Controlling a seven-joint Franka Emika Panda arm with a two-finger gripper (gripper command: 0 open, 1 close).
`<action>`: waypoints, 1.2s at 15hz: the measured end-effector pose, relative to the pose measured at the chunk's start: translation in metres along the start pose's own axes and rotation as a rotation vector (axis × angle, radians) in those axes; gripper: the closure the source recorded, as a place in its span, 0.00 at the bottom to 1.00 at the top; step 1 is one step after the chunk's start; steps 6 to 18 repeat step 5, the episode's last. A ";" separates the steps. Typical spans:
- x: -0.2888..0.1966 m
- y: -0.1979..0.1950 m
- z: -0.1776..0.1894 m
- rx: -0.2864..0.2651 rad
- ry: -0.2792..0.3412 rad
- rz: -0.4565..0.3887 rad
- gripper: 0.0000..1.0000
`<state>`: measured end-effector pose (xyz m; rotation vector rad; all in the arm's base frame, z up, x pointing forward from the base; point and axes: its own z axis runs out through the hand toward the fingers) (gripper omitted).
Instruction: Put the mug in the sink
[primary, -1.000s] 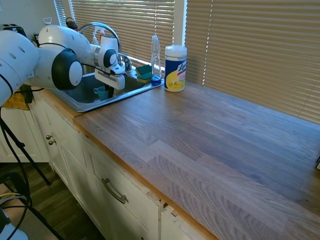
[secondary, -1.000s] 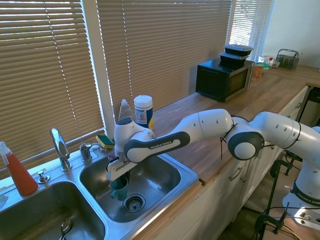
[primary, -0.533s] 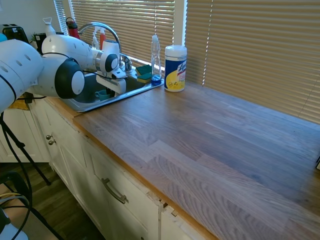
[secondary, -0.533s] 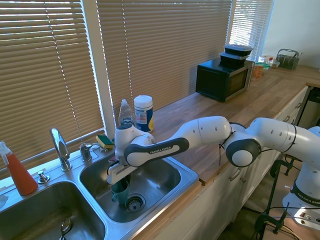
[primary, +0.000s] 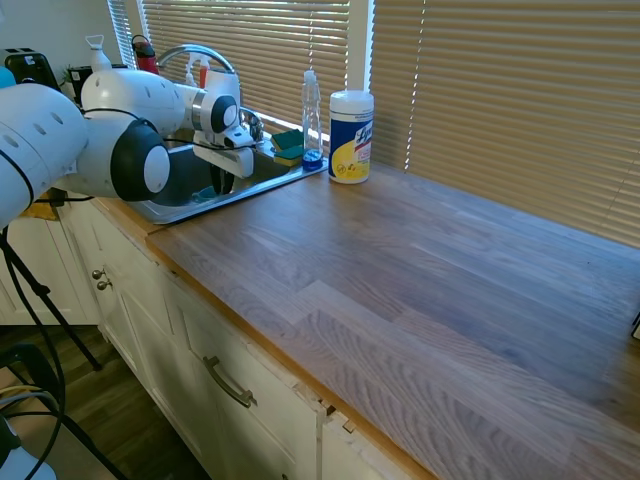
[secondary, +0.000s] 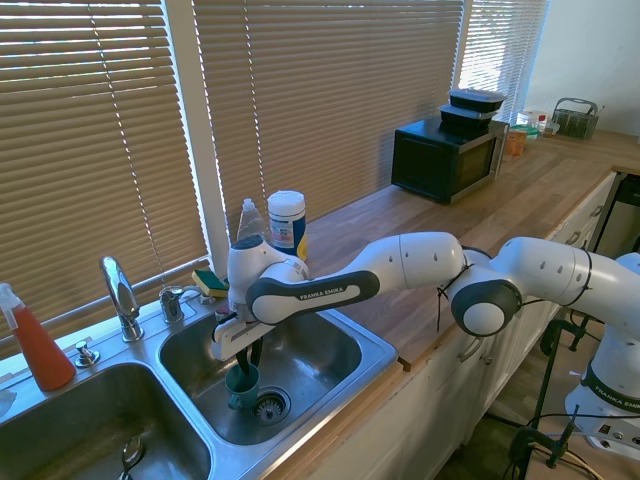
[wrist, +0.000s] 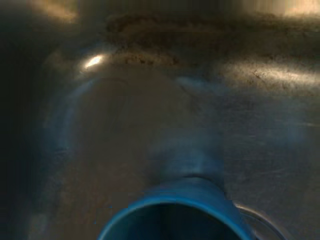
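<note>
The mug (secondary: 241, 385) is standing upright on the floor of the sink's (secondary: 375, 349) right-hand basin, lower left of centre in the second exterior view, just to the left of the round drain (secondary: 268, 405). You are looking at its open mouth facing up. The gripper (secondary: 252, 352) is hanging directly above it, its dark fingers (secondary: 256, 352) pointing down past the rim. From this view they appear to be reaching past the mug's rim into its mouth, but I cannot tell whether they are spread or closed, since the arm's white hand is covering most of them.

In the first exterior view the gripper (primary: 220, 180) is sitting in the upper left of the frame, dipping below the basin's edge, and the mug is partly hiding behind the sink wall there.

In the wrist view the mug (wrist: 175, 212) is filling the bottom centre as a blurred blue rim, with bare steel around it.

Elsewhere in the second exterior view, the faucet (secondary: 121, 295) is rising at the left behind the basins, a red spray bottle (secondary: 32, 341) is at the far left, and a sponge (secondary: 210, 282), a clear soap bottle (secondary: 249, 222) and a white wipes canister (secondary: 286, 221) are lining the ledge behind the sink
</note>
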<state>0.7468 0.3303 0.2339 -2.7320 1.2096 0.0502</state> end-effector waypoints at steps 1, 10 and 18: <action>0.000 0.000 -0.006 -0.003 0.000 0.004 0.00; 0.001 -0.004 -0.031 0.016 0.011 0.034 0.00; 0.001 -0.004 -0.031 0.016 0.011 0.034 0.00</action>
